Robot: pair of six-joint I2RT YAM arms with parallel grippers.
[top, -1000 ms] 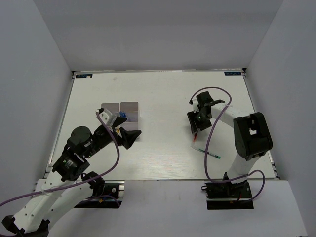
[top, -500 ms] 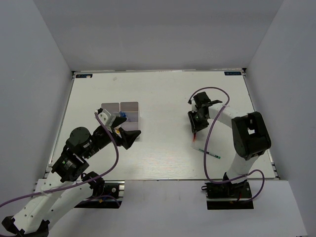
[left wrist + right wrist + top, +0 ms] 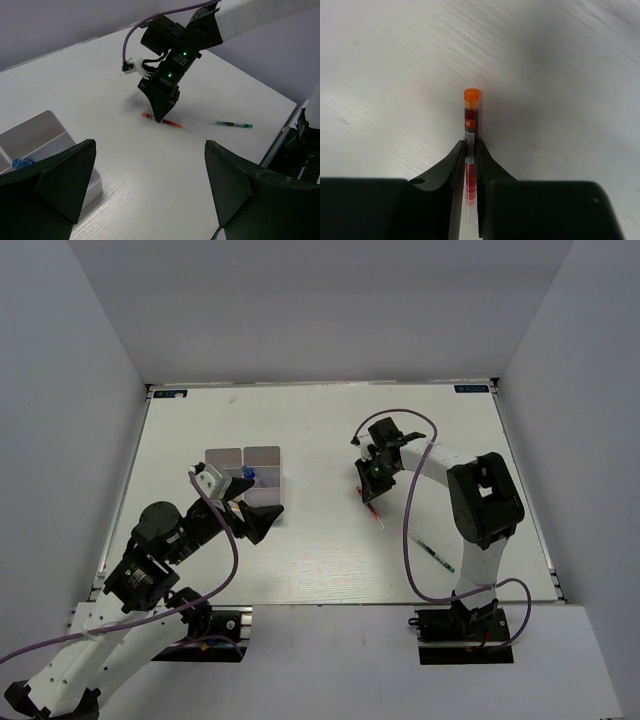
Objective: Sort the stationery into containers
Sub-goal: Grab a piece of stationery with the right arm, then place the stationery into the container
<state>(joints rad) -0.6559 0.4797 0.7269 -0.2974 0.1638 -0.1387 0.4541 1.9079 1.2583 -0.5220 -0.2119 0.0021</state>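
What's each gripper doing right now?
Left gripper: open, empty.
Right gripper: closed on the orange-capped pen.

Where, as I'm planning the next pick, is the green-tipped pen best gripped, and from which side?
Grip the green-tipped pen at mid-shaft, coming straight down from above. It lies flat and alone on the table, thin and long, so a pinch across its length should close cleanly, and the middle likely keeps it balanced.
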